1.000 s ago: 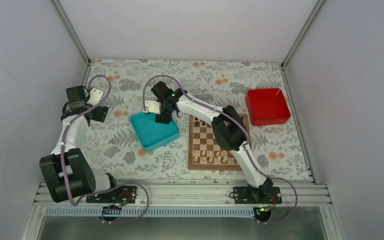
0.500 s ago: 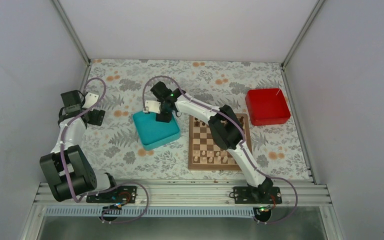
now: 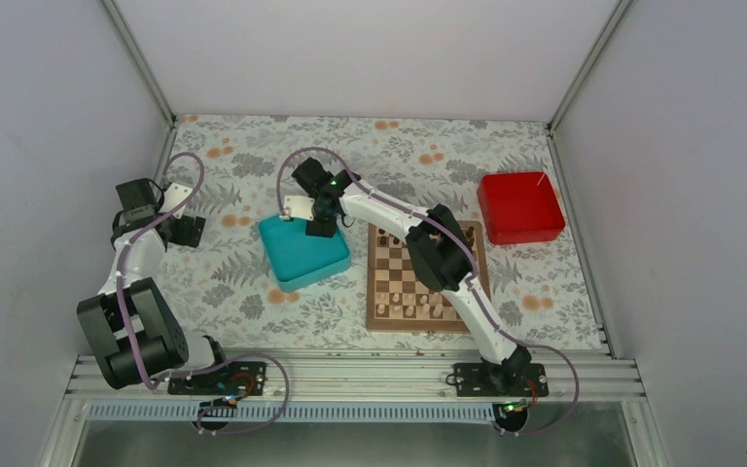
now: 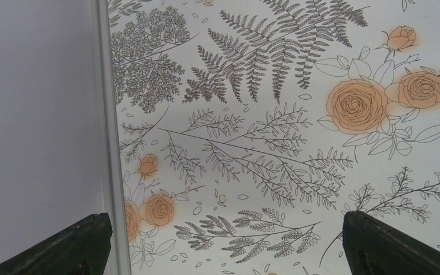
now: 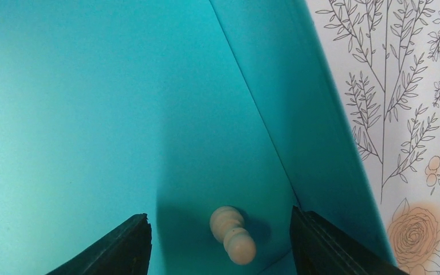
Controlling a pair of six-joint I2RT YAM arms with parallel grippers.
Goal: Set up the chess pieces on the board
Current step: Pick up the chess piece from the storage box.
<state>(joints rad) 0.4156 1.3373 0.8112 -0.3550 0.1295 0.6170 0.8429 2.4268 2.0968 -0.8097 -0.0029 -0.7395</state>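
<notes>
**Hovering Over a Toppled Piece in the Tray Corner**

Reaching across into the teal tray (image 3: 297,261) with the right gripper (image 5: 217,216) — spread wide, gripping nothing, straddling one pale chess piece (image 5: 232,235) without touching it. Lying on its side on the tray floor, close to the side wall. Parked well apart from the board (image 3: 396,274): the left gripper (image 4: 223,229), fully spread and empty above the floral tablecloth (image 4: 263,143). Standing along the board's near edge: a row of pale pieces (image 3: 414,311).

Likely trouble from here:
- Closing on a rounded, lying shape and squirting it out sideways.
- Scraping a finger on the tray wall and shoving the tray.
- Pinching off-centre — then setting it down tilted or knocking over its neighbours.
</notes>
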